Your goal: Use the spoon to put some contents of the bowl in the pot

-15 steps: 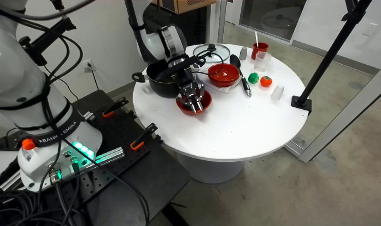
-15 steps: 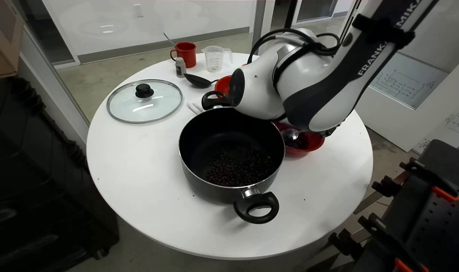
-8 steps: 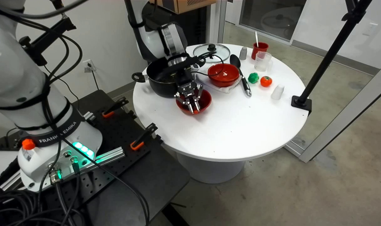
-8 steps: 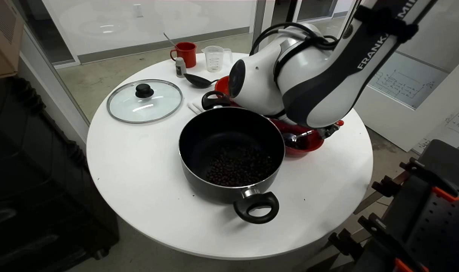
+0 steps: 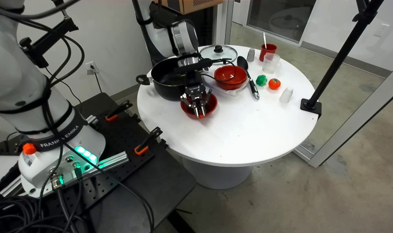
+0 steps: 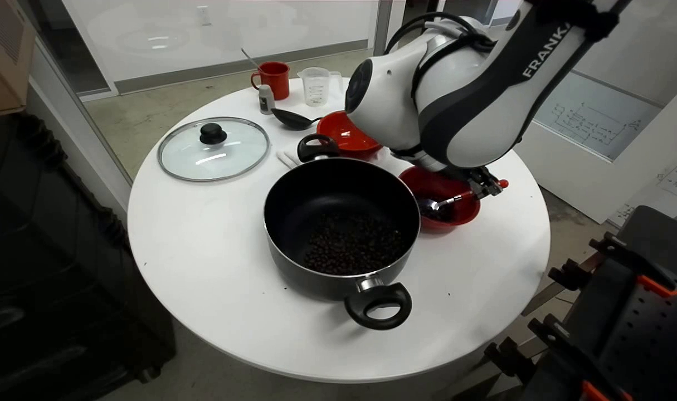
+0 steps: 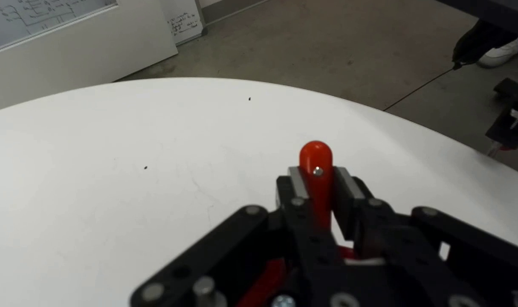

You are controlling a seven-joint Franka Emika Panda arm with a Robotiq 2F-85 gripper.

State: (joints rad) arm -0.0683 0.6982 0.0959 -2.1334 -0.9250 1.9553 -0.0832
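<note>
My gripper (image 5: 200, 114) is shut on the red handle of the spoon (image 6: 465, 196). In the wrist view the gripper (image 7: 317, 171) clasps the handle near its rounded end, and the spoon (image 7: 316, 154) pokes out past the fingertips. The spoon's shiny head is down inside a red bowl (image 6: 451, 223) at the dark beans (image 6: 445, 214); how deep it sits is hard to tell. The black pot (image 6: 305, 281) stands right beside this bowl, uncovered, with dark beans (image 6: 352, 245) over its bottom. The pot (image 5: 167, 92) also shows partly behind my arm.
Another red bowl (image 6: 349, 139) sits on a cloth (image 5: 236, 91) behind. A glass lid (image 6: 235, 159), black ladle (image 5: 253, 85), red mug (image 6: 277, 83), measuring cup (image 6: 316, 89), green vegetable (image 5: 261, 80), tomato (image 5: 274, 84) and shakers (image 5: 286, 95) stand around the white table (image 5: 248, 139).
My wrist has tilted, uncovering more of both red bowls. The spoon's handle slants more visibly across the near bowl, which has shifted very slightly. The grip on the spoon is kept.
</note>
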